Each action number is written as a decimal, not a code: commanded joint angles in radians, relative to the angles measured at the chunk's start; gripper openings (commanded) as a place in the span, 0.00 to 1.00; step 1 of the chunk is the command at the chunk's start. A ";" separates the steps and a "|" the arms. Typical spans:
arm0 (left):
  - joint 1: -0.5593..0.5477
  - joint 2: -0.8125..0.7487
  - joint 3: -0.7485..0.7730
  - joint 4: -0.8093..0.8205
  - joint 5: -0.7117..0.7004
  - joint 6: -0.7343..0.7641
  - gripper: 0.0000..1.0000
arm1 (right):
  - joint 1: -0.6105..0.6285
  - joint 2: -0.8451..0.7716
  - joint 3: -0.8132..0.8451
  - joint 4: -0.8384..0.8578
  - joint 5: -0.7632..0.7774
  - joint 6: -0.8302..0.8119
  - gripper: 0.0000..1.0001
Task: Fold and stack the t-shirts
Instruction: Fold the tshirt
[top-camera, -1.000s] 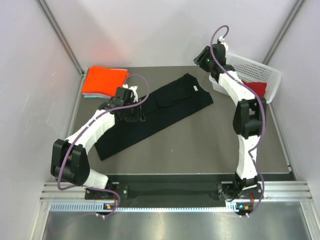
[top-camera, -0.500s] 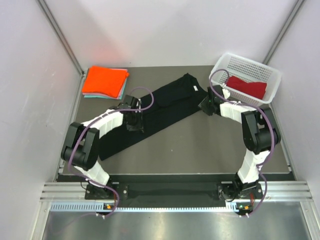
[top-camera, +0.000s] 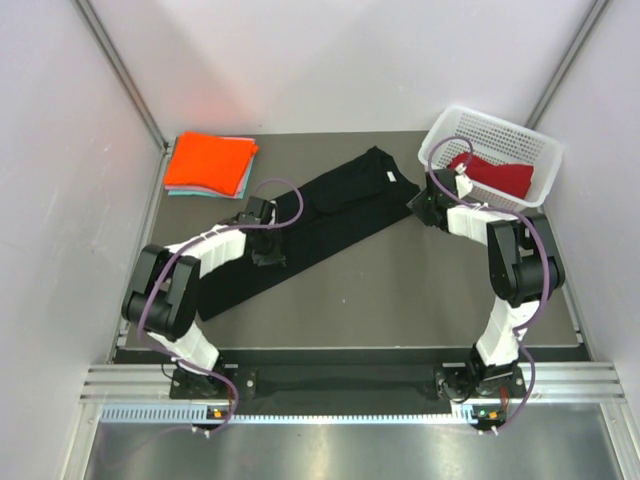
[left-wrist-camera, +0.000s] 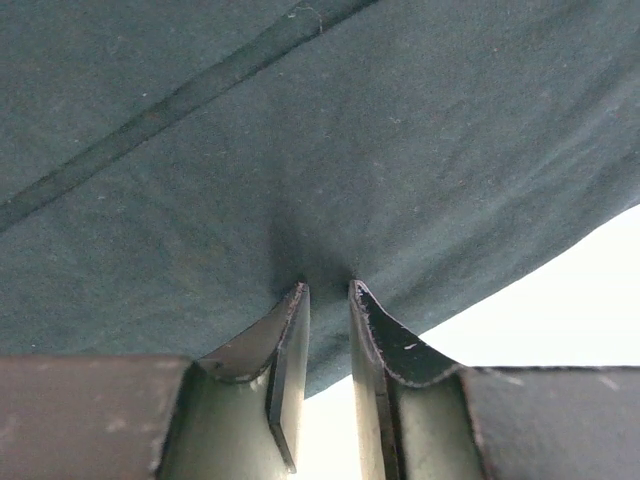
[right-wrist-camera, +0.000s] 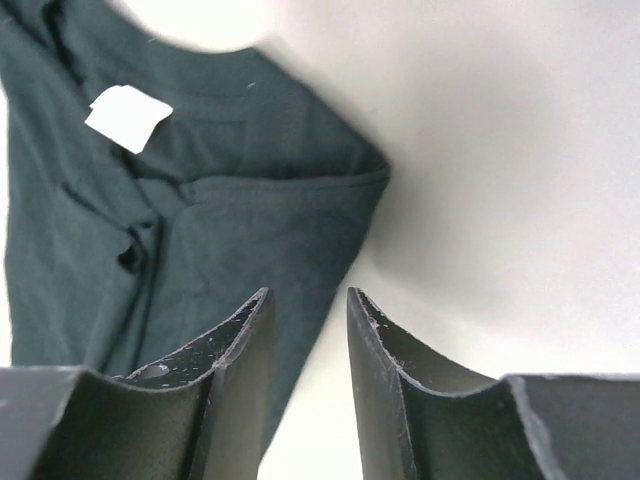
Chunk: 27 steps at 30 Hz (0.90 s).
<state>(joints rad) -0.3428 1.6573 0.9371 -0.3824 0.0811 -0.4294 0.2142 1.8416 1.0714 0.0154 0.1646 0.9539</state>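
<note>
The large black t-shirt (top-camera: 310, 225) lies folded into a long strip, diagonal across the table. My left gripper (top-camera: 267, 252) sits low on its near long edge; in the left wrist view (left-wrist-camera: 327, 287) the jaws are nearly together, with puckered black cloth (left-wrist-camera: 300, 130) at the tips. My right gripper (top-camera: 418, 205) is down at the collar-end corner. In the right wrist view (right-wrist-camera: 308, 292) it is open and straddles the cloth edge (right-wrist-camera: 230, 220) near the white neck label (right-wrist-camera: 128, 118). The orange tee (top-camera: 208, 160) lies on the teal tee (top-camera: 243, 180). The dark red tee (top-camera: 495, 175) lies in the basket.
The white mesh basket (top-camera: 440, 140) stands at the back right, just behind my right gripper. The folded orange-and-teal stack is at the back left corner. Grey walls close in both sides. Bare table shows in front of the black shirt.
A second ago my right arm was raised by the basket; it has come down to the shirt's collar corner. My left gripper came down onto the shirt's near edge. The shirt has barely shifted.
</note>
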 joint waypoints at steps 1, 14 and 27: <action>-0.013 -0.001 -0.081 0.060 0.031 -0.043 0.27 | -0.012 0.027 0.027 0.031 0.044 -0.009 0.35; -0.039 -0.097 -0.150 0.097 0.040 -0.133 0.27 | -0.026 0.191 0.179 0.017 0.082 -0.007 0.05; -0.088 -0.056 -0.092 0.134 -0.033 -0.252 0.27 | -0.026 0.358 0.423 0.037 0.046 -0.049 0.00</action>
<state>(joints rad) -0.4187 1.5692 0.8101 -0.2615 0.0845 -0.6498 0.1982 2.1593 1.4189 0.0566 0.1925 0.9257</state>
